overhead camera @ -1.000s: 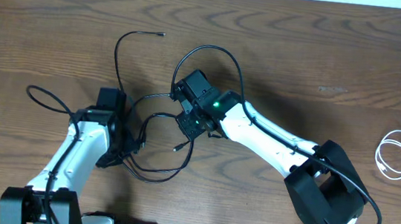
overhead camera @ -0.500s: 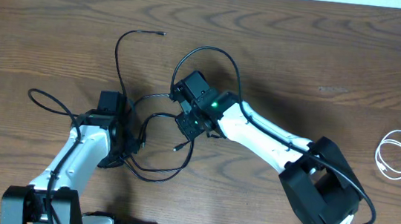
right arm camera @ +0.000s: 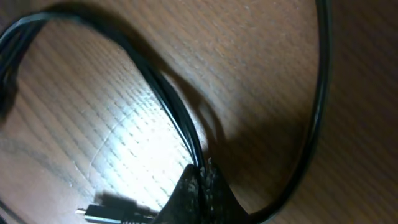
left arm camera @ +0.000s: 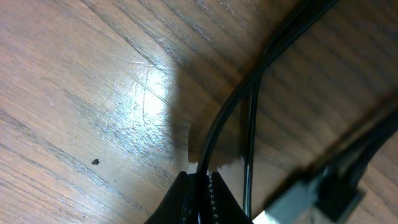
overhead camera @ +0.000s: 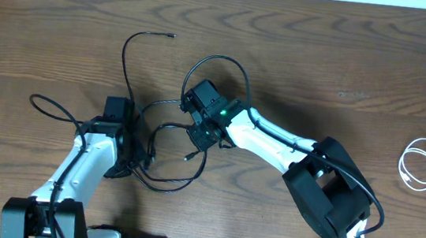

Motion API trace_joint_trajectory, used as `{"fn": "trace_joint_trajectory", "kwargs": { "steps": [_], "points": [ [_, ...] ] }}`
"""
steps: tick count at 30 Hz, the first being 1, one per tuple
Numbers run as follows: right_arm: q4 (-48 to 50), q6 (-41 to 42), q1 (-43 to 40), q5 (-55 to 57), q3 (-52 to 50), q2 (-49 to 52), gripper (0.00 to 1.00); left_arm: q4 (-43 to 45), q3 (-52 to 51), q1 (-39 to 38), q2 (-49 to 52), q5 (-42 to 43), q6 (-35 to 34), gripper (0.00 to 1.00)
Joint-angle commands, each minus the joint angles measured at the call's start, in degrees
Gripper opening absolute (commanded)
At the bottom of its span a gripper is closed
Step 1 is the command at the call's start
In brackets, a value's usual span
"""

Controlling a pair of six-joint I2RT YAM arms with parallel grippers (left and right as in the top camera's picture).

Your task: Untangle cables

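Swinging in from where it stood a second ago, the right arm's bulky elbow is now sitting closer to the tangle of black cables (right arm camera: 168, 102). The loop arching over the tangle's far side is drooping slightly lower. The right gripper (right arm camera: 200, 177), partly open before, is now clamping its fingers fully together on a doubled black strand at the tangle's right side, with another strand curving past just beside it. The left gripper (left arm camera: 200, 180) is pinching tight on a single black strand at the tangle's left side, pressing low over the table (overhead camera: 323, 51). A plug end is lying blurred just right of that grip. The white cable (overhead camera: 404, 163) is lying coiled on its own, well apart to the right of the tangle, touching neither arm.
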Motion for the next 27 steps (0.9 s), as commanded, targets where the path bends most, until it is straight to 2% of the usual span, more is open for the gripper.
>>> {"fn": "trace_joint_trajectory", "kwargs": {
  "steps": [1,6,10,13,14,15,17,19,23,27],
  "points": [
    [-0.35,-0.39,0.11,5.14,-0.28,0.63,0.01,0.07,-0.39,-0.07,0.28,-0.92,-0.31,0.08],
    [-0.63,-0.39,0.11,8.04,-0.26,0.63,0.02,0.07,-0.39,-0.07,0.28,-0.92,-0.31,0.08],
    [-0.61,-0.39,0.13,8.0,-0.26,0.63,0.15,0.07,-0.39,-0.07,0.28,-0.92,-0.33,0.08],
    [-0.57,-0.39,0.13,8.0,-0.26,0.63,0.2,0.07,-0.39,-0.07,0.28,-0.92,-0.31,0.08],
    [-0.52,-0.39,0.13,7.98,-0.26,0.63,0.27,0.07,-0.39,-0.07,0.28,-0.92,-0.31,0.08],
    [-0.5,-0.39,0.13,8.0,-0.26,0.63,0.48,0.07,-0.39,-0.07,0.28,-0.92,-0.33,0.08],
    [-0.42,-0.39,0.13,8.0,-0.26,0.63,0.59,0.07,-0.39,-0.07,0.28,-0.92,-0.31,0.08],
    [-0.42,-0.37,0.13,8.0,-0.26,0.63,0.57,0.09,-0.39,-0.07,0.28,-0.92,-0.33,0.08],
    [-0.22,-0.37,0.13,7.98,-0.26,0.63,0.22,0.22,-0.39,-0.07,0.28,-0.92,-0.31,0.08],
    [-0.26,-0.37,0.13,7.98,-0.26,0.63,0.01,0.28,-0.39,-0.07,0.28,-0.92,-0.31,0.08]
  ]
}}
